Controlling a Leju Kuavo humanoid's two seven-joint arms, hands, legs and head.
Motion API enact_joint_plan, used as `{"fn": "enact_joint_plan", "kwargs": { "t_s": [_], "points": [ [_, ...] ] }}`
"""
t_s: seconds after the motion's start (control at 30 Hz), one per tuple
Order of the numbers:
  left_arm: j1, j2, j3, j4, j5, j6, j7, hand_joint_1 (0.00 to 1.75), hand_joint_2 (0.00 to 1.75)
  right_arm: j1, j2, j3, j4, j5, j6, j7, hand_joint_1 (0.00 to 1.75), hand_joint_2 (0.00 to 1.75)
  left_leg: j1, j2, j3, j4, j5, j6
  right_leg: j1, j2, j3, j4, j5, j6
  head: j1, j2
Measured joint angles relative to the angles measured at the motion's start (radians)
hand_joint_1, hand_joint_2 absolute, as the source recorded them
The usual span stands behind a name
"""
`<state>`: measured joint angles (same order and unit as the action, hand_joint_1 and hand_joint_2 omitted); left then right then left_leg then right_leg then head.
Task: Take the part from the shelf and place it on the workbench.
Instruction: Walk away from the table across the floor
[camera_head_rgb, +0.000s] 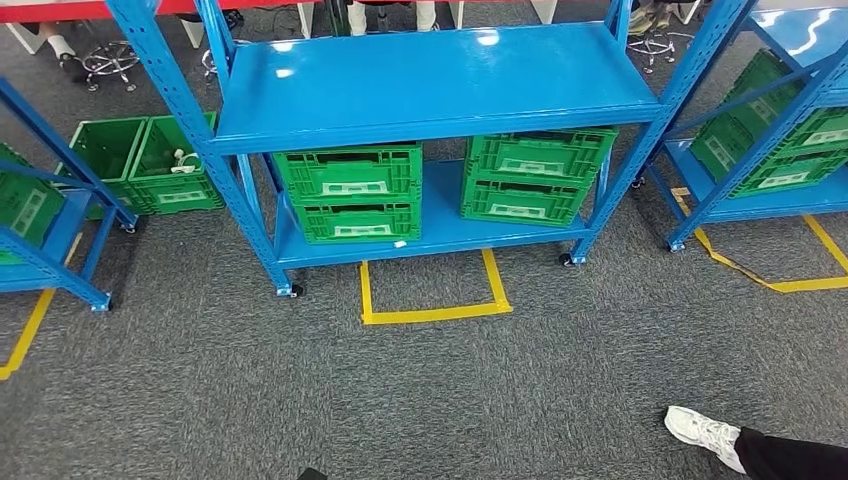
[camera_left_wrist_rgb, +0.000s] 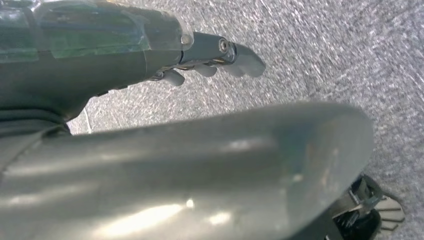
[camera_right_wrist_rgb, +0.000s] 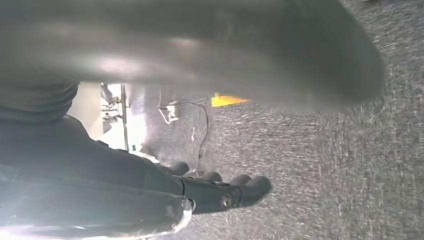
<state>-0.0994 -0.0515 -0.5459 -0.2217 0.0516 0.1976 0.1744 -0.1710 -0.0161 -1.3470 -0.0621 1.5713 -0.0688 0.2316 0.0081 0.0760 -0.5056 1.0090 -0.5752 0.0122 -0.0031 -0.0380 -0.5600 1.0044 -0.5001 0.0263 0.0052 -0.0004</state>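
The grey carpet floor (camera_head_rgb: 400, 400) is the biggest thing. On it stands a blue shelf (camera_head_rgb: 430, 85), its long side running left to right across the head view. Its lower board holds two stacks of green crates (camera_head_rgb: 348, 190), side by side. More green crates (camera_head_rgb: 140, 160) sit on the floor behind the shelf, on the left, and one has something small and white (camera_head_rgb: 183, 160) in it. Whether that is the part, I cannot tell. A yellow tape box (camera_head_rgb: 435, 295) marks the floor in front of the shelf. A person's white shoe (camera_head_rgb: 705, 435) is near the bottom right.

The wrist views show the hands. The left robot hand (camera_left_wrist_rgb: 200, 57) holds nothing, fingers stretched out over the carpet. The right robot hand (camera_right_wrist_rgb: 220, 192) holds nothing too, fingers stretched out.
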Motion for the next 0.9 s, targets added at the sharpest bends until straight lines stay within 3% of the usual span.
{"fn": "enact_joint_plan", "kwargs": {
  "t_s": [0.03,0.2,0.43,0.9],
  "points": [
    [0.000,0.000,0.000,0.000,0.001,0.000,0.000,0.00,0.00,-0.001,0.000,0.000,0.000,0.000,0.001,-0.001,0.00,1.75,0.001,-0.005,0.002,-0.003,0.002,0.002,0.000,-0.002,0.001,0.001,-0.002,0.000,0.000,0.000],
    [0.001,0.000,0.000,0.000,0.002,0.000,0.000,0.00,0.00,-0.007,0.001,0.000,0.000,0.000,-0.004,0.003,0.00,1.75,0.001,-0.026,0.006,-0.015,0.008,-0.009,0.001,-0.016,0.004,0.001,-0.009,-0.011,-0.001,0.000],
    [0.003,0.000,0.000,0.000,0.004,0.000,0.000,0.00,0.00,-0.010,0.001,0.000,0.000,0.000,-0.011,0.006,0.00,1.75,0.000,-0.032,0.006,-0.018,0.011,-0.020,0.001,-0.024,0.006,0.001,-0.011,-0.014,-0.001,0.000],
    [0.004,0.000,0.000,0.000,0.005,0.000,0.001,0.00,0.00,-0.011,0.001,0.000,0.000,0.000,-0.014,0.015,0.00,1.75,-0.004,-0.031,0.007,-0.018,0.011,-0.019,-0.005,-0.024,0.009,-0.001,-0.009,-0.011,-0.001,0.000]
  ]
}}
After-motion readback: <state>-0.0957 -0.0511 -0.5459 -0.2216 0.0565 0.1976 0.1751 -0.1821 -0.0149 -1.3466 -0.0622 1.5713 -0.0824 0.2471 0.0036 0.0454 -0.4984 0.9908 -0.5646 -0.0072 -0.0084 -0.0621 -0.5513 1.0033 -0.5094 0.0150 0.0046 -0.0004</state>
